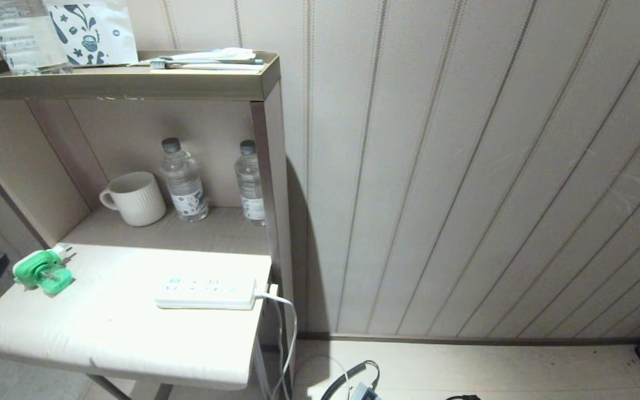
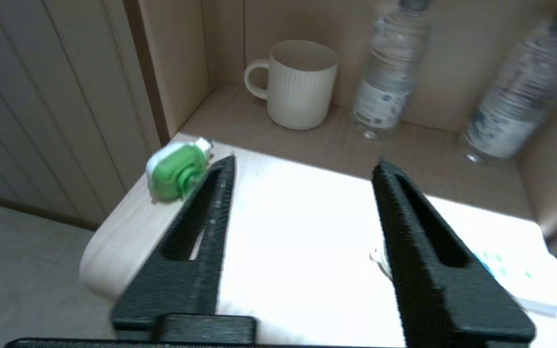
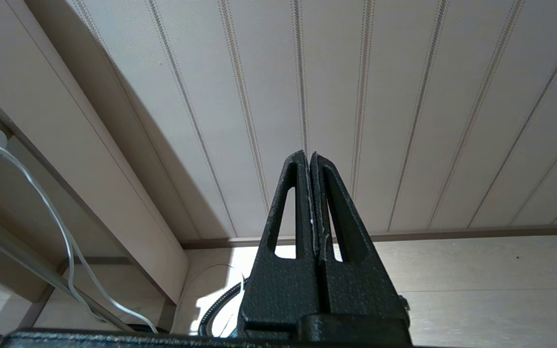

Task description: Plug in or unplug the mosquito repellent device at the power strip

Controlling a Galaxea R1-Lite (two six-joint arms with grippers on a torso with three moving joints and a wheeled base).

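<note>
Lying unplugged: green-white mosquito repellent device (image 1: 42, 271), tabletop

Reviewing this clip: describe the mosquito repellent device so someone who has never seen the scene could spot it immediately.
Find the white tabletop in front of the shelf niche. At its far left corner lies the mosquito repellent device, on its side, apart from the power strip. It is the only green thing there: a white-and-green head with a translucent green bottle.

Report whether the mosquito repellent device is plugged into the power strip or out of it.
Out. The mosquito repellent device lies on its side near the tabletop's left edge, well apart from the power strip.
</note>
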